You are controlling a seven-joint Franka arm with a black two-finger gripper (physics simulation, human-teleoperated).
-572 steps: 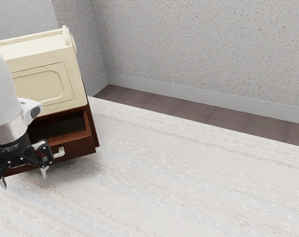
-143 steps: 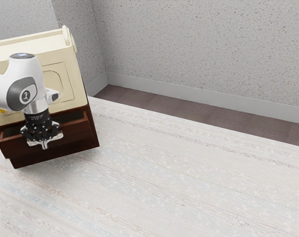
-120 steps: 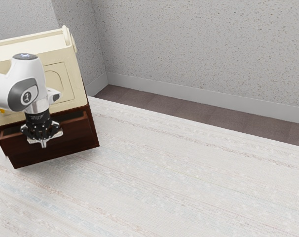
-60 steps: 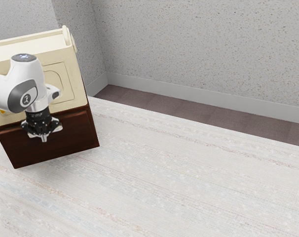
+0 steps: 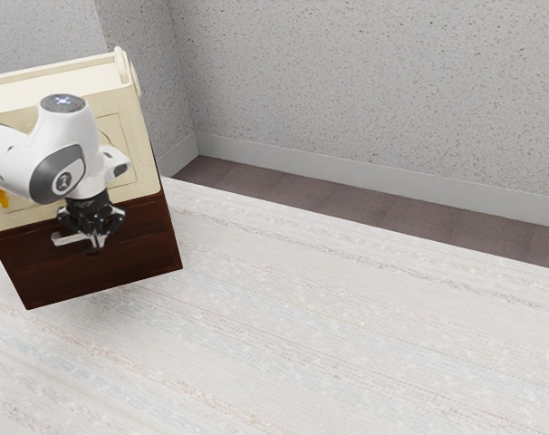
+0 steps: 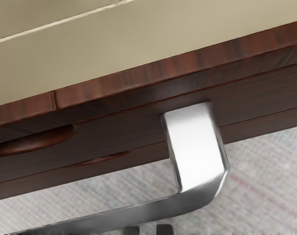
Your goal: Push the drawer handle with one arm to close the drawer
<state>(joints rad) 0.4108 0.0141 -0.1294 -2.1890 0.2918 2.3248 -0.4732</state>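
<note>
The gripper [image 5: 96,239] is shut, its fingertips together at the silver handle [image 5: 68,240], near the handle's end toward the exterior view's right. Behind it, the dark brown drawer [image 5: 134,243] sits flush in the cabinet, with no open gap above its front. In the wrist view the silver handle [image 6: 196,147] stands out from the brown drawer front [image 6: 266,93], and the gripper [image 6: 147,230] has its two dark tips close together beside the handle's bar. Whether they touch the handle I cannot tell.
The cabinet's cream upper part [image 5: 143,172] rises above the drawer, behind the arm. A yellow item [image 5: 2,197] shows at its side by the arm. The pale streaked floor [image 5: 347,326] spreads out in front, and a speckled wall [image 5: 374,91] stands behind.
The drawer stood out with its inside visible and has slid in flush. My gripper, spread apart in the oldest frame, has closed; lately it shifted up and toward the exterior view's right along the handle.
</note>
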